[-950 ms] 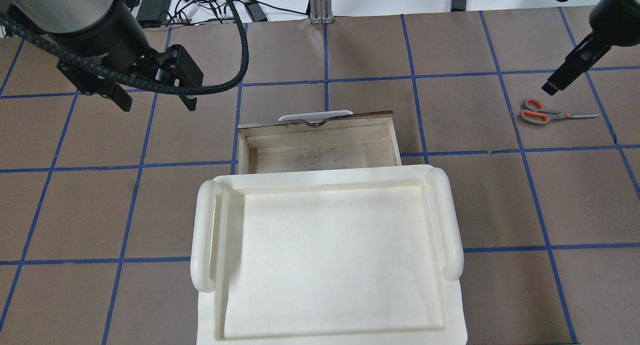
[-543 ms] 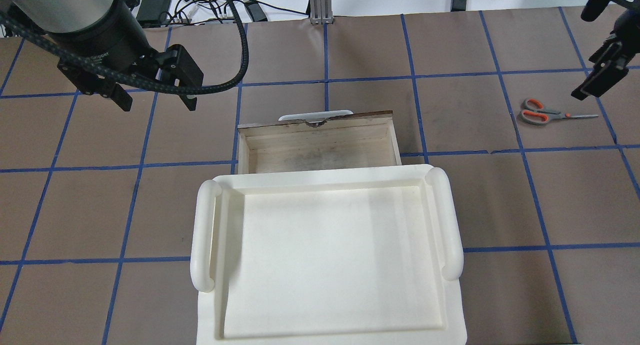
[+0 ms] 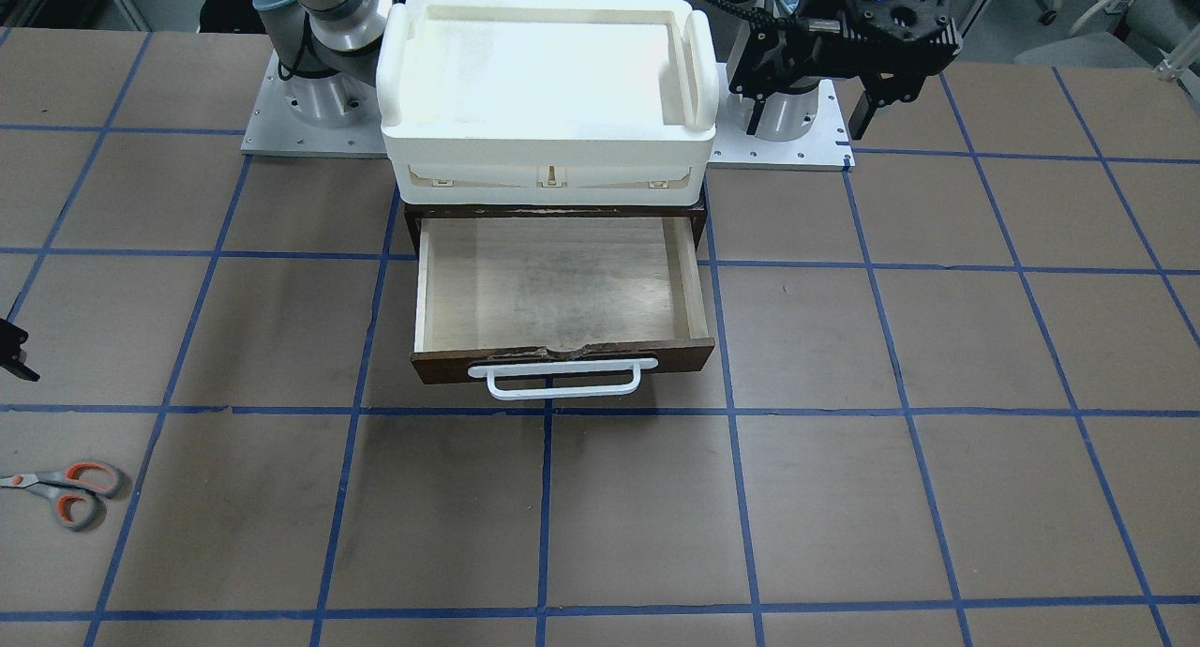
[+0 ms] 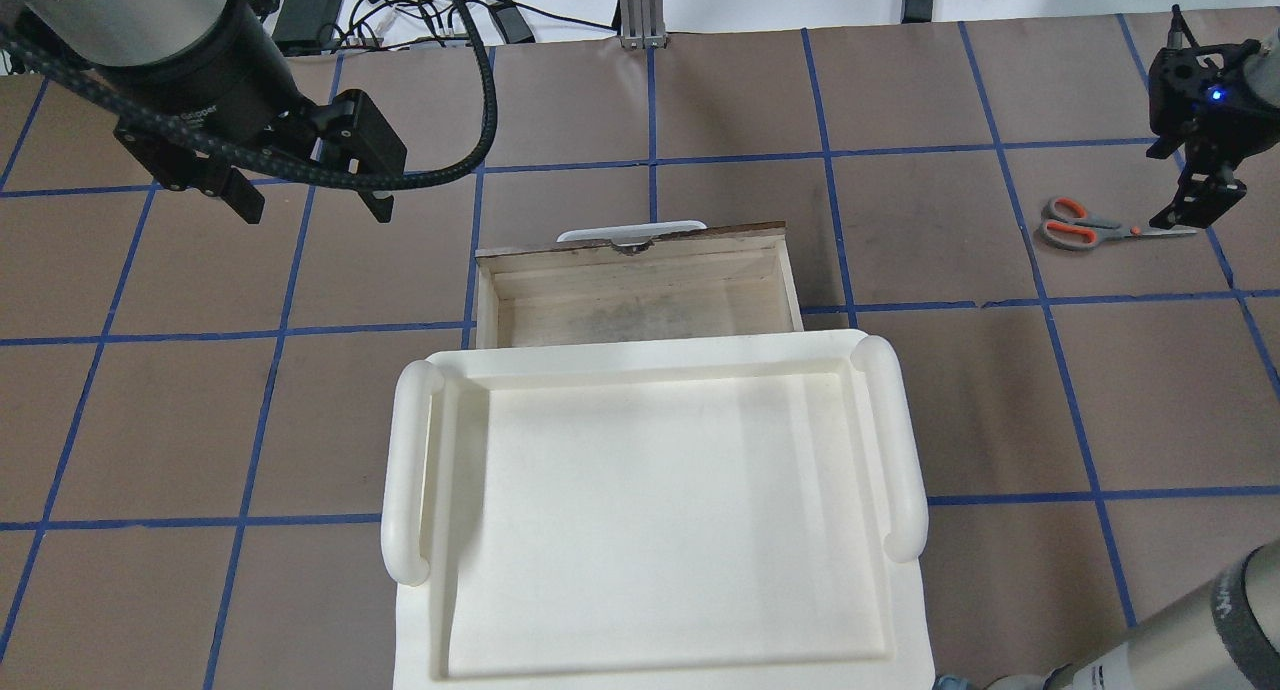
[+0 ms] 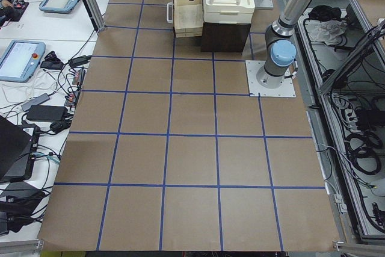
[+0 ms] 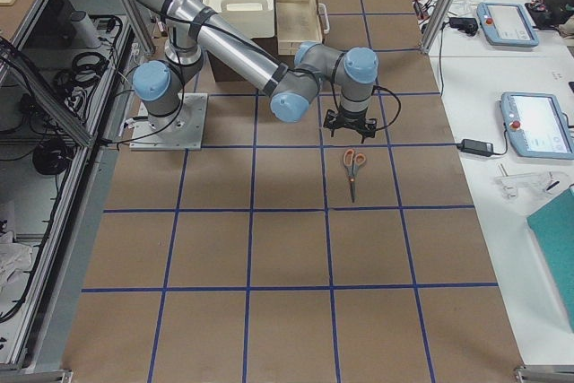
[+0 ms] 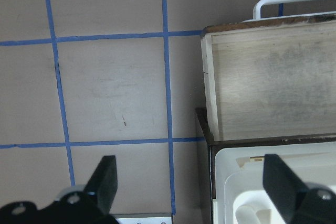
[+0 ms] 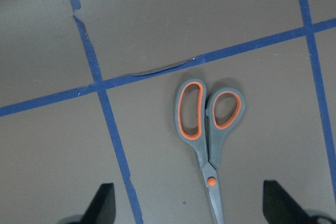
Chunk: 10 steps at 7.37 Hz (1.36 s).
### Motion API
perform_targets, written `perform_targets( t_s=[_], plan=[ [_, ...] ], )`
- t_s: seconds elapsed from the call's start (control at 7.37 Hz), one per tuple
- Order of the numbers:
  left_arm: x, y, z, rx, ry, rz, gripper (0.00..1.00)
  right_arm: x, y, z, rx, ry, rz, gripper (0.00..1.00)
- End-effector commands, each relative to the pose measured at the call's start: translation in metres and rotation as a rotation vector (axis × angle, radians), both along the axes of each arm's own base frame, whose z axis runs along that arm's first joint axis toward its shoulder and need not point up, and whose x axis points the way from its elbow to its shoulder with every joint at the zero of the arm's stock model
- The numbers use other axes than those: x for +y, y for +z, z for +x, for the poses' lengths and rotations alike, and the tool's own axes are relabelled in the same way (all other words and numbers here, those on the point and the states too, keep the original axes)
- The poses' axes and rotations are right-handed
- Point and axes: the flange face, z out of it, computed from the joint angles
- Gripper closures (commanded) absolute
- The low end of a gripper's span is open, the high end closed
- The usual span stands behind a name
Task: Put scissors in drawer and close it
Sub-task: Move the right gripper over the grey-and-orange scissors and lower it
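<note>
The scissors (image 4: pixel 1084 226) lie flat on the table at the right, grey handles lined orange, blades pointing right. They also show in the right wrist view (image 8: pixel 209 129) and the front view (image 3: pixel 66 492). My right gripper (image 4: pixel 1195 198) hangs above their blade end, open and empty; its fingers (image 8: pixel 103 203) straddle the blades from above. The wooden drawer (image 4: pixel 630 242) is pulled open and empty, its white handle on the far side (image 3: pixel 555 377). My left gripper (image 4: pixel 312 205) is open and empty, raised left of the drawer (image 7: pixel 268 93).
A large white plastic tray-like box (image 4: pixel 640 355) sits on the dark cabinet over the drawer's rear (image 3: pixel 548 159). Brown table paper with blue tape grid lies all around. Cables and devices lie beyond the table's far edge.
My right gripper has swung right and turned, then come down over the scissors' blade end. The left arm, drawer and scissors have not moved.
</note>
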Motion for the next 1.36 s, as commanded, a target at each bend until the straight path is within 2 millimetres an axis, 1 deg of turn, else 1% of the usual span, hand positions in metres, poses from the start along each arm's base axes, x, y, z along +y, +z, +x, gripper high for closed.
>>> perform_targets(
  t_s=[0.0,0.14,0.27,0.41,0.54,0.68,0.81,0.95,1.09,1.22],
  plan=[
    [0.0,0.0,0.0,0.0,0.0,0.0,0.0,-0.008,-0.039,-0.02,0.006,0.084,0.006,0.0],
    [0.0,0.0,0.0,0.0,0.0,0.0,0.0,-0.005,-0.056,-0.038,-0.008,0.059,0.025,0.0],
    [0.0,0.0,0.0,0.0,0.0,0.0,0.0,-0.01,-0.062,-0.045,0.014,0.055,-0.012,0.0],
    [0.0,0.0,0.0,0.0,0.0,0.0,0.0,-0.016,-0.072,-0.049,0.035,0.055,-0.04,0.0],
    [0.0,0.0,0.0,0.0,0.0,0.0,0.0,-0.019,-0.09,-0.05,0.022,0.055,-0.024,0.0],
    [0.0,0.0,0.0,0.0,0.0,0.0,0.0,-0.02,-0.091,-0.051,0.025,0.055,-0.023,0.02],
    [0.0,0.0,0.0,0.0,0.0,0.0,0.0,-0.026,-0.098,-0.055,0.023,0.067,-0.02,0.05],
    [0.0,0.0,0.0,0.0,0.0,0.0,0.0,-0.035,-0.106,-0.06,0.026,0.107,-0.02,0.04],
    [0.0,0.0,0.0,0.0,0.0,0.0,0.0,-0.042,-0.106,-0.064,0.027,0.13,-0.019,0.04],
    [0.0,0.0,0.0,0.0,0.0,0.0,0.0,-0.043,-0.106,-0.059,0.023,0.141,-0.013,0.04]
  ],
)
